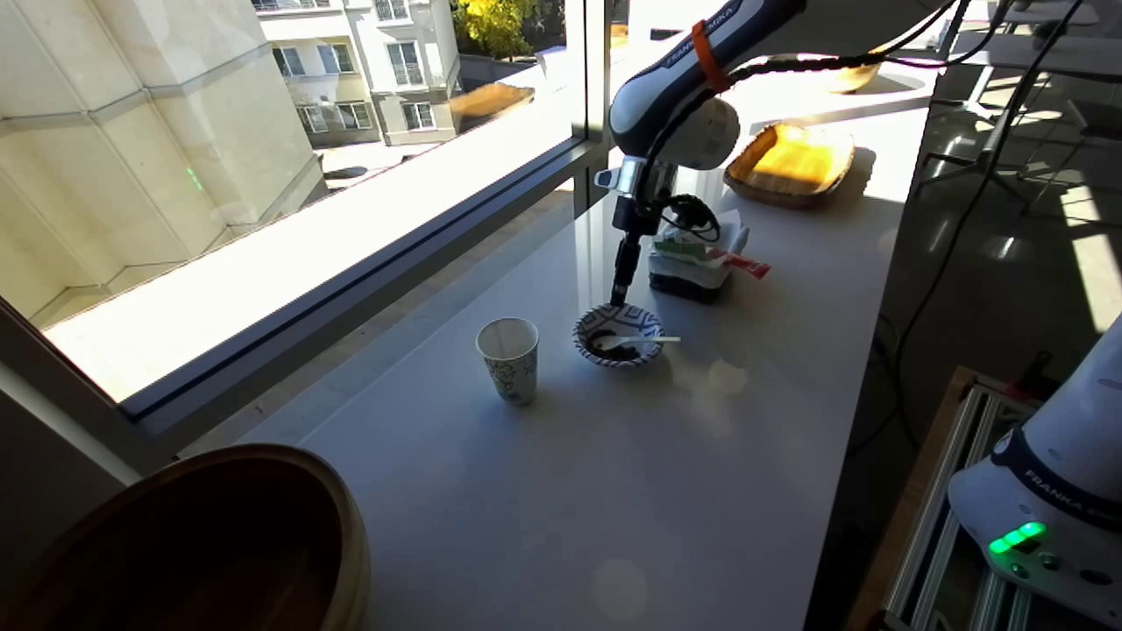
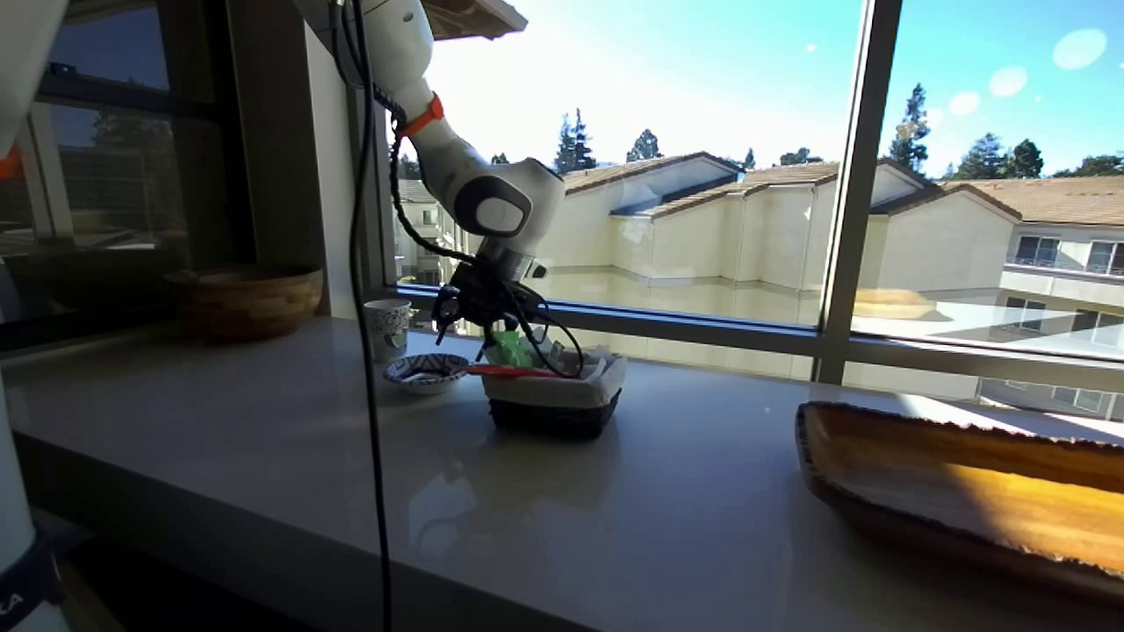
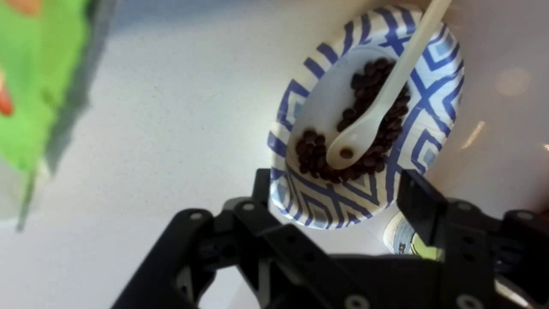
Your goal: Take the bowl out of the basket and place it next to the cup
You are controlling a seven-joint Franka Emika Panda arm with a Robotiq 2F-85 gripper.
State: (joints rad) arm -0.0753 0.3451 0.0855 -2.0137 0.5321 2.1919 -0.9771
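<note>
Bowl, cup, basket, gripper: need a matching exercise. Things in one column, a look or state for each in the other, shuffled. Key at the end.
Things
1. bowl
2. cup
3. basket
4. gripper

Look or state
A. open, jaws apart
B. pale lining above a dark base
C. blue-and-white pattern; holds a spoon and small dark pieces
D. upright, taller than wide

Pairs: 1-C, 2-D, 3-B, 4-A

Office-like room — big window, white counter, table
</note>
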